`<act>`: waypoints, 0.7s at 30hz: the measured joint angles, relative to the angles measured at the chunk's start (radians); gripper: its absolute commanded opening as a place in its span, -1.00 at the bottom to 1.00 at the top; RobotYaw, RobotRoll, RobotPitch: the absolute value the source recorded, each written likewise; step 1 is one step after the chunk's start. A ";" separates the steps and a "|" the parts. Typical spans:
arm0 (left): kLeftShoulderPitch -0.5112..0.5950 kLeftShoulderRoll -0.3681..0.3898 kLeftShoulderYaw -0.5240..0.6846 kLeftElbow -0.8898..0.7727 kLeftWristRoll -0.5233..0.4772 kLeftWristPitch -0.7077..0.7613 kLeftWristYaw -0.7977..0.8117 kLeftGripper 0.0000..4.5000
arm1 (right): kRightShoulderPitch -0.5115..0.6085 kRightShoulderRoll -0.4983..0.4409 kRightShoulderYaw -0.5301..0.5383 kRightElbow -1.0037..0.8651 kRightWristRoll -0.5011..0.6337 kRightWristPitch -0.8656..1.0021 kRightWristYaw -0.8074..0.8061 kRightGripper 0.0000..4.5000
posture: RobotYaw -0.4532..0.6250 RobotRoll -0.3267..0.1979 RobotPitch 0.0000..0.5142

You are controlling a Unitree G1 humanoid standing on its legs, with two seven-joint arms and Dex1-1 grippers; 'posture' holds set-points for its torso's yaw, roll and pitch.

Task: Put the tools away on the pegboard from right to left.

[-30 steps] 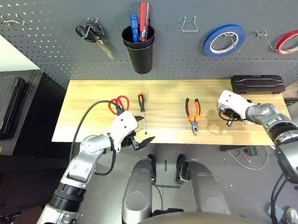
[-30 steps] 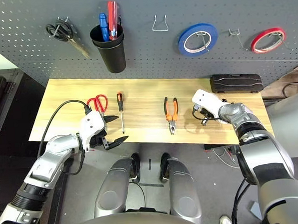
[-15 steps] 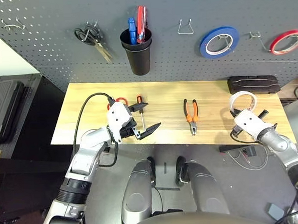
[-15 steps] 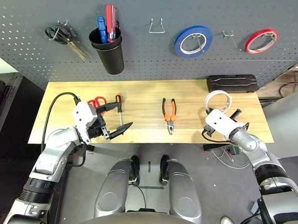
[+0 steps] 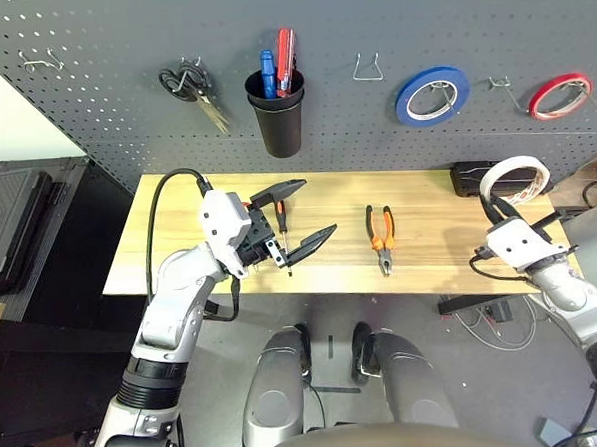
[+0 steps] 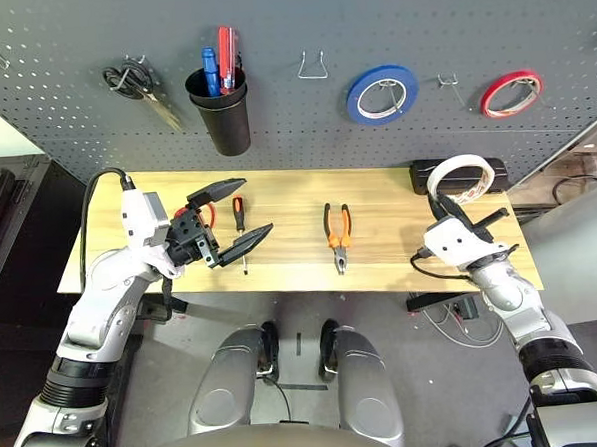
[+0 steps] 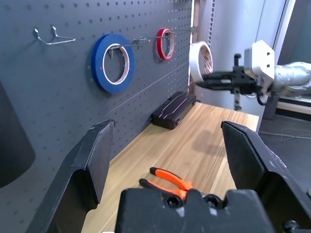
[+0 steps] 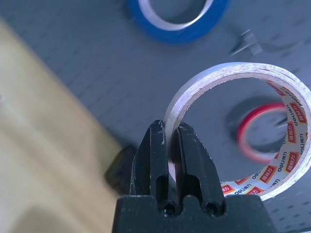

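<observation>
Before the dark pegboard (image 6: pixel 282 104), the right gripper (image 8: pixel 171 145) pinches the light, likely stiff cream-white tape ring (image 8: pixel 181 97) sensibly at nine o'clock in its wrist view; the left gripper (image 7: pixel 167 141) gapes.

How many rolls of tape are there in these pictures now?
3: a blue roll and a red roll hang on the pegboard, and a cream-white one is gripped by the right gripper.
</observation>
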 measured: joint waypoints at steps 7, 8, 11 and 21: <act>-0.003 -0.007 -0.009 0.004 0.001 -0.015 -0.001 1.00 | -0.072 -0.003 -0.001 0.003 0.000 -0.011 -0.020 -0.99 | 0.17 0.25 -0.52; -0.008 -0.008 -0.010 0.007 0.002 -0.016 -0.002 1.00 | -0.086 -0.003 -0.001 0.004 0.001 -0.011 -0.019 -0.99 | 0.17 0.25 -0.52; -0.022 -0.007 -0.013 0.014 0.003 -0.020 -0.003 1.00 | -0.129 0.003 0.000 0.011 0.003 -0.007 -0.010 -0.99 | 0.17 0.25 -0.52; -0.033 -0.003 -0.021 0.019 0.006 -0.024 -0.004 1.00 | -0.326 0.015 0.006 0.202 0.003 0.051 0.034 -0.99 | 0.18 0.25 -0.52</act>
